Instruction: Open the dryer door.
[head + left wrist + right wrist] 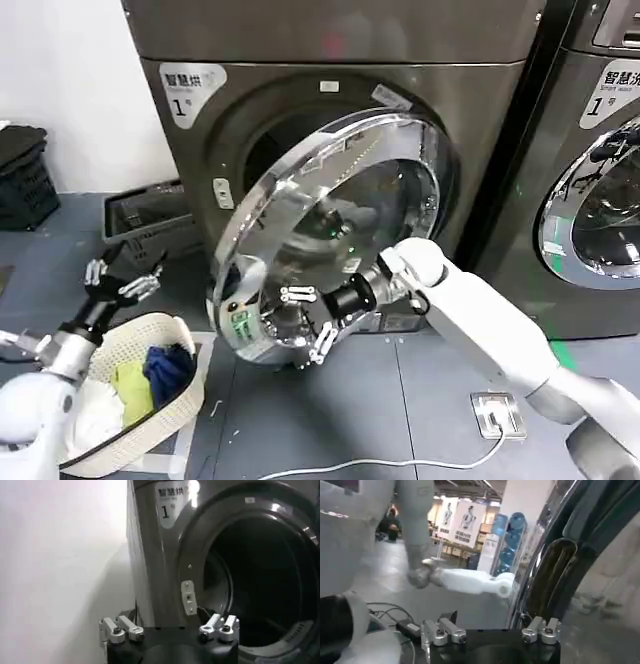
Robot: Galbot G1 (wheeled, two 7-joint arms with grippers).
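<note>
The dryer (330,50) is a bronze-grey machine with a white "1" label (190,88). The dryer door (330,190), a chrome ring around dark glass, stands swung partway out from the opening, its free edge low on the left. My right gripper (308,320) is open at the door's lower left part, right up against the ring. In the right wrist view nothing lies between its fingertips (492,632), and the door edge (555,575) is beside it. My left gripper (120,280) hangs open above the basket. In its wrist view it (170,630) faces the dark drum opening (265,575).
A cream laundry basket (165,325) with clothes stands on the floor at the left. A dark crate (150,215) sits beside the dryer. A second, darker machine (600,150) stands at the right. A socket box (498,415) and its white cable lie on the floor.
</note>
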